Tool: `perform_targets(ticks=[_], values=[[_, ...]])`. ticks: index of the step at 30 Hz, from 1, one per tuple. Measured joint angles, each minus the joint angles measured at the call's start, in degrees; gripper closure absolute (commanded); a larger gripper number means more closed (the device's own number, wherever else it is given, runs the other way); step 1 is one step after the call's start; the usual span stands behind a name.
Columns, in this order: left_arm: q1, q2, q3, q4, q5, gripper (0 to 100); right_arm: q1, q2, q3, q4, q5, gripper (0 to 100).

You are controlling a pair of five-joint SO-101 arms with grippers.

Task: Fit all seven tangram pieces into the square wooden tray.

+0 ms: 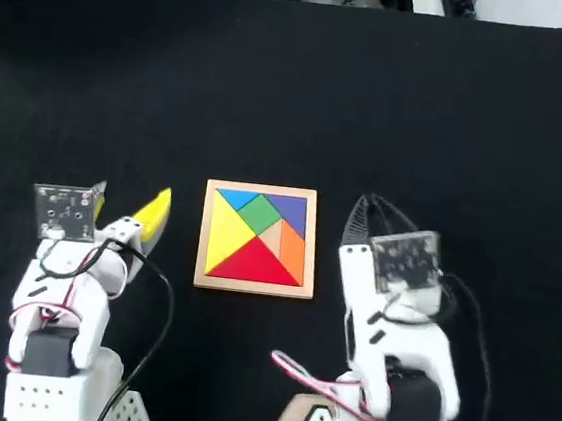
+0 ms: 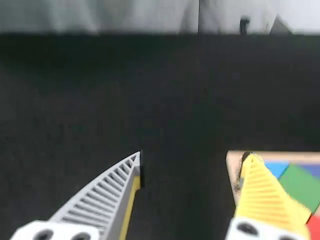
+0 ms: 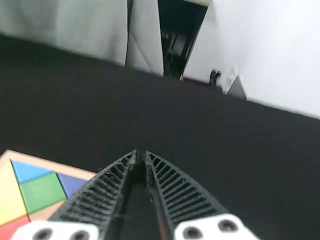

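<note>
The square wooden tray (image 1: 204, 233) lies at the table's middle, between the two arms. Several coloured pieces fill it flush: a yellow triangle (image 1: 224, 235), a red triangle (image 1: 255, 263), a green square (image 1: 260, 213), plus blue, orange and tan pieces. My left gripper (image 1: 132, 193) hovers left of the tray, open, with nothing between its grey and yellow fingers. In the left wrist view the yellow finger (image 2: 260, 195) overlaps the tray's corner (image 2: 232, 161). My right gripper (image 1: 367, 202) sits right of the tray, its black fingers (image 3: 165, 190) shut and holding nothing.
Black cloth covers the table (image 1: 292, 101) all around the tray. The far edge of the table meets a white wall and grey drapes (image 3: 75, 30). Cables trail from both arm bases near the front edge.
</note>
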Motion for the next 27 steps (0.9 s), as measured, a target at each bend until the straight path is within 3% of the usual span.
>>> perform_targets(ticks=[6,9,19,22,27], values=[[-0.7,-0.09,4.57,-3.6,0.0,69,3.69,0.0,14.42,-12.57,0.0,98.6],[-2.11,-0.18,4.57,-4.13,0.0,69,7.3,0.0,15.38,-14.07,0.0,98.6],[-2.2,-0.18,4.57,5.45,0.0,69,8.35,0.0,15.47,-0.62,-0.18,98.6],[-2.2,-0.18,4.57,9.76,0.0,69,8.35,0.0,15.47,5.27,-4.57,98.6],[-2.2,-0.18,4.57,19.78,0.0,69,8.35,0.0,15.47,14.15,-20.31,98.6]])
